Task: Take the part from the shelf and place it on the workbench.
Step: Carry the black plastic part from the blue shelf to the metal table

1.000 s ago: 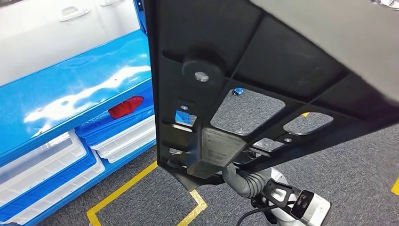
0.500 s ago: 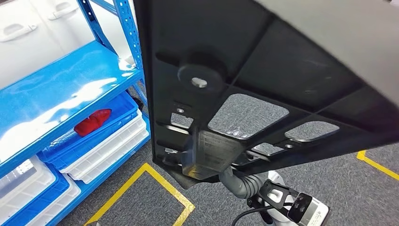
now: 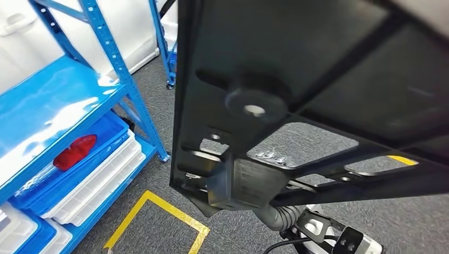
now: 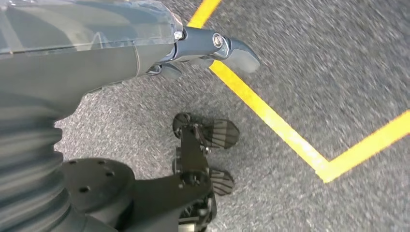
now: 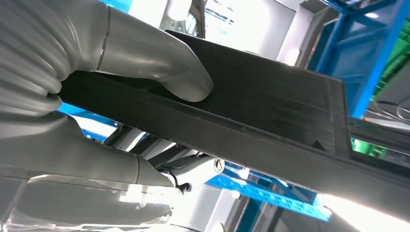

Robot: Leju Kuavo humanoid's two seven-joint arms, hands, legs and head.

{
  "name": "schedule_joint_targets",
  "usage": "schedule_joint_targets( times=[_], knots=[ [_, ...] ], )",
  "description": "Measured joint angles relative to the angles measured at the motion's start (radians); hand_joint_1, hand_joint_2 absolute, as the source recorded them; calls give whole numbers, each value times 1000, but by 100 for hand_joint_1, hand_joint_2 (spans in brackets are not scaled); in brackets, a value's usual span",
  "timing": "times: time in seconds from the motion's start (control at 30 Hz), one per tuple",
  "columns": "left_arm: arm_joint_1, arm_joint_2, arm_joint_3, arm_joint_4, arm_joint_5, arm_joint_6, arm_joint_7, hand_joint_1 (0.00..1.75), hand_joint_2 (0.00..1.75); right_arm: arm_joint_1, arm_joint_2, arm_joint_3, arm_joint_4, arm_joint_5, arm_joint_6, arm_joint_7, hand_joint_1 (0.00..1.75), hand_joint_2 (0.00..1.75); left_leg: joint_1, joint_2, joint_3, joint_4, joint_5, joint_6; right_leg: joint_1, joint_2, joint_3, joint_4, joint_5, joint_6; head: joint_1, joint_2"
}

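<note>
The part point(image 3: 296, 95), a wide black ribbed panel, is off the shelf point(image 3: 69, 100) and carried high and tilted in front of the head camera, probably so it clears the shelf posts on the way to the table. The right robot hand point(image 5: 140, 77) clamps one edge, thumb pressed on one face and fingers point(image 5: 96, 169) under the other, a pinch suited to a thin sheet. The left robot hand point(image 4: 193, 48) hangs over the carpet point(image 4: 314, 63), holding nothing; I cannot tell how its fingers lie.

Black ribbed part point(image 3: 296, 79), bright blue shelf point(image 3: 58, 100), grey speckled carpet point(image 3: 159, 222) with yellow tape lines point(image 3: 182, 219), red item point(image 3: 74, 152) in blue bin point(image 3: 103, 140), white trays point(image 3: 98, 182), grey right hand point(image 5: 121, 53)
</note>
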Motion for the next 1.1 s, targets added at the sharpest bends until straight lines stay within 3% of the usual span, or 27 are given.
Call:
schedule_joint_targets(
  times=[0.1, 0.17, 0.23, 0.27, 0.3, 0.33, 0.4, 0.43, 0.5, 0.53, 0.6, 0.67, 0.73, 0.8, 0.83, 0.87, 0.93, 1.0, 1.03, 1.1],
  knots=[
    [-2, -4, 8, 0, 10, 8, 22, 0, 175, -5, -2, -1, -4, -17, 14, -1, 175, 175, 1, 17, 5, 2, -7, -17, 2, 28, -3, -8, 2, -17, 0, 0],
    [-2, -6, 11, 0, 8, 32, 44, 0, 175, -19, -3, -2, -4, -42, 21, -1, 175, 175, 5, -22, -14, 51, -45, -26, -4, 49, -2, -15, 9, -29, 0, 0],
    [2, -7, 11, 0, 3, 60, 58, 0, 175, -35, -6, -7, -4, -76, 28, -1, 175, 175, 8, -74, -70, 179, -115, -30, -6, 71, -2, -16, 12, -36, 0, 0],
    [5, -7, 11, 0, 3, 70, 61, 0, 175, -41, -10, -13, -4, -90, 32, -1, 175, 175, 8, -85, -101, 246, -140, -31, -5, 84, -2, -16, 12, -38, 0, 0],
    [7, -7, 12, 0, 2, 77, 63, 0, 175, -43, -14, -20, -4, -102, 36, 0, 175, 175, 8, -89, -123, 291, -150, -31, -4, 97, -2, -16, 13, -38, 0, 0],
    [8, -7, 12, 0, 1, 79, 63, 0, 175, -45, -20, -27, -4, -111, 39, 0, 175, 175, 8, -91, -127, 294, -136, -30, -3, 111, -2, -15, 13, -38, 0, 0],
    [8, -7, 13, 0, 2, 67, 64, 0, 175, -45, -28, -38, -4, -117, 45, 1, 175, 175, 8, -105, -86, 193, -65, -24, -3, 138, -1, -12, 12, -37, 0, 0],
    [8, -6, 14, 0, 3, 56, 64, 0, 175, -45, -30, -42, -3, -118, 48, 1, 175, 175, 9, -132, -55, 121, -30, -18, -3, 151, -1, -10, 12, -35, 0, 0],
    [10, -5, 16, 0, 8, 36, 67, 0, 175, -44, -33, -48, -2, -117, 50, 0, 175, 175, 10, -177, -16, 25, 2, -12, -5, 176, -9, -6, 14, -25, 0, 0],
    [9, -5, 17, 0, 8, 29, 69, 0, 175, -43, -34, -51, -2, -115, 50, 0, 175, 175, 10, -185, -11, 11, 0, -9, -8, 188, -15, -6, 17, -18, 0, 0],
    [7, -5, 17, 0, 8, 15, 69, 0, 175, -41, -35, -55, -1, -110, 49, 0, 175, 175, 10, -163, -7, 0, 4, -2, -13, 206, -22, -8, 23, -4, 0, 0],
    [6, -5, 18, 0, 6, 4, 64, 0, 175, -43, -35, -58, -1, -106, 48, 0, 175, 175, 13, -134, -1, -14, 12, 11, -8, 166, -41, 27, 0, 6, 0, 0],
    [7, -5, 18, 0, 0, -1, 56, 0, 175, -47, -36, -59, 0, -99, 46, 0, 175, 175, 10, -104, 2, -20, 13, 20, -6, 101, -95, 137, -60, 12, 0, 0],
    [8, -5, 18, 0, -4, -4, 50, 0, 175, -48, -36, -59, 3, -96, 46, 1, 175, 175, 6, -75, 2, -19, 10, 23, -12, 77, -151, 253, -105, 17, 0, 0],
    [8, -5, 18, 0, -4, -6, 48, 0, 175, -48, -36, -59, 4, -95, 46, 2, 175, 175, 5, -61, 2, -18, 9, 22, -15, 72, -158, 270, -103, 19, 0, 0],
    [7, -5, 18, 0, -3, -8, 47, 0, 175, -49, -37, -60, 5, -95, 46, 3, 175, 175, 5, -48, 3, -17, 6, 20, -16, 66, -143, 245, -84, 20, 0, 0],
    [5, -6, 18, 0, -2, -11, 45, 0, 175, -54, -37, -60, 6, -95, 46, 5, 175, 175, 5, -26, 7, -12, -1, 14, -16, 33, -69, 113, -26, 18, 0, 0],
    [4, -6, 18, 0, 0, -14, 44, 0, 175, -60, -37, -60, 6, -97, 46, 8, 175, 175, 0, -8, 10, -6, -9, 4, -8, 2, -15, 12, 1, 8, 0, 0],
    [4, -5, 18, 0, 2, -15, 44, 0, 175, -63, -37, -59, 6, -98, 46, 11, 175, 175, -2, 0, 11, -4, -12, -2, -4, -2, -10, -3, -1, 2, 0, 0],
    [1, -6, 20, 0, 10, -16, 40, 0, 175, -66, -38, -59, 6, -105, 44, 20, 175, 175, -3, 17, 14, -4, -15, -13, 0, 20, -12, -4, 1, -9, 0, 0]
  ],
)
